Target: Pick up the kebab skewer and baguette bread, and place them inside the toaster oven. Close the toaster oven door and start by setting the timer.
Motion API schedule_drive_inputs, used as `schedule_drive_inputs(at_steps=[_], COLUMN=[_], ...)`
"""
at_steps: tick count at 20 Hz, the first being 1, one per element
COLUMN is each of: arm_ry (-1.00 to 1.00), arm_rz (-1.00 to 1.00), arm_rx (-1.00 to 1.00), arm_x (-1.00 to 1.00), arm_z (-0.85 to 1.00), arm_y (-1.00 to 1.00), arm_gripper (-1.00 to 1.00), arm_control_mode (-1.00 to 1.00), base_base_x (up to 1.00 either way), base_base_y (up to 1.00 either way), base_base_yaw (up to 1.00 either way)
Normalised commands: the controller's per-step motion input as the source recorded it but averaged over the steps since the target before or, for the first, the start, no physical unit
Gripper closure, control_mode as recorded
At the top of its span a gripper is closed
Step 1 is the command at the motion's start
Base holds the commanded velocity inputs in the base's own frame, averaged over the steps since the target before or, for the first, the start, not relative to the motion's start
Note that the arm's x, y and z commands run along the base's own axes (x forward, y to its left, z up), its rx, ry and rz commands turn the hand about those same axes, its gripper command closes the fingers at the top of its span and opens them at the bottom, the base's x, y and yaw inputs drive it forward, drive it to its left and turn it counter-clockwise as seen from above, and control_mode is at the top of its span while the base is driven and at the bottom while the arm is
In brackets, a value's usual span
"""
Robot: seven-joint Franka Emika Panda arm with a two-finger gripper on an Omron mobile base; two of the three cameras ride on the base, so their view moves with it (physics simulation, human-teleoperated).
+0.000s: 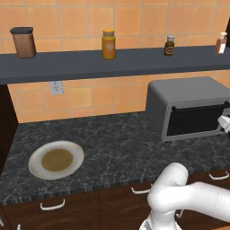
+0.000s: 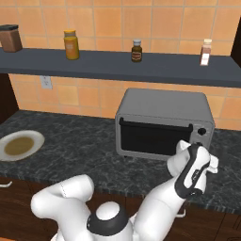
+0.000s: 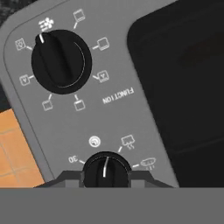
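The toaster oven (image 1: 188, 96) (image 2: 164, 106) stands on the dark counter with the toaster oven door (image 1: 197, 119) (image 2: 153, 137) closed. My gripper (image 2: 199, 147) (image 3: 106, 176) is at the control panel on the oven's right side. It is shut on the upper timer knob (image 3: 106, 168), with one finger on each side of it. Below that knob sits the larger function knob (image 3: 61, 61). The kebab skewer and the baguette bread are out of view. At the counter's left lies a white plate (image 1: 33, 164) (image 2: 36, 139) with a brown centre.
A grey shelf (image 1: 112, 65) (image 2: 117, 66) above the counter carries a brown canister (image 1: 23, 42), a yellow jar (image 1: 108, 44), a small dark bottle (image 1: 169, 46) and a shaker (image 2: 205, 52). A wall outlet (image 1: 56, 87) is below the shelf. Drawers line the counter front.
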Motion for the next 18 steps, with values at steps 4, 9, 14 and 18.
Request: schedule_drive_inputs(at_steps=[4,9,14,18], arm_ry=[0.01,0.00,0.00,0.00], arm_rz=[0.00,0.00,0.00,0.00], arm_rx=[0.27,0.30,0.31,0.34], arm_x=[0.00,0.00,0.00,0.00], arm_z=[0.15,0.13,0.14,0.10], arm_y=[0.01,0.00,0.00,0.08], arm_gripper=[1.00,1.00,1.00,1.00], arm_control_mode=[-1.00,-1.00,-1.00,-1.00], base_base_x=[0.00,0.00,0.00,0.00], base_base_y=[0.00,0.00,0.00,0.00], base_base_yaw=[0.00,0.00,0.00,0.00])
